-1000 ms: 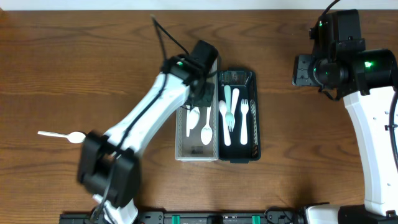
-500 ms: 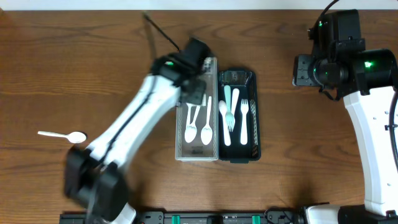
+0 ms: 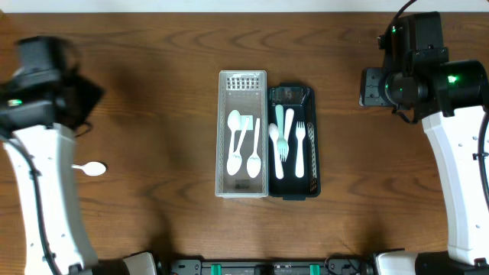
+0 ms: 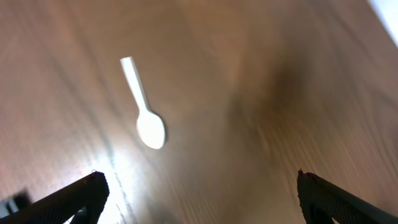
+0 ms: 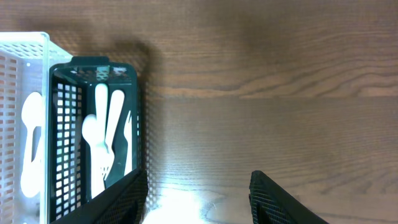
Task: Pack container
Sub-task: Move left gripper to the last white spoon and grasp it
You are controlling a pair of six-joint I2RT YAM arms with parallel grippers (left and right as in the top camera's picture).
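Left wrist | white plastic spoon (image 4: 144,118), grained wood table (image 4: 261,68) | left gripper (image 4: 202,190), right gripper (image 5: 198,190) spread

Brown wood table (image 3: 153,69), grain running left to right, smooth, with a soft sheen that throws back white glare beneath both my wrists. The white basket (image 3: 243,79) is perforated plastic with a matt look. The black basket (image 3: 312,95) just right of it is the same latticed plastic. The cutlery (image 3: 254,162) in both looks like smooth white plastic, with one pale green piece (image 3: 280,121). The loose spoon (image 4: 149,127) at the left is the same smooth white plastic. My left fingers (image 4: 78,196) and right fingers (image 5: 124,196) are dull black; plastic or rubber, I cannot tell. My arm shells (image 3: 458,168) are glossy white plastic.
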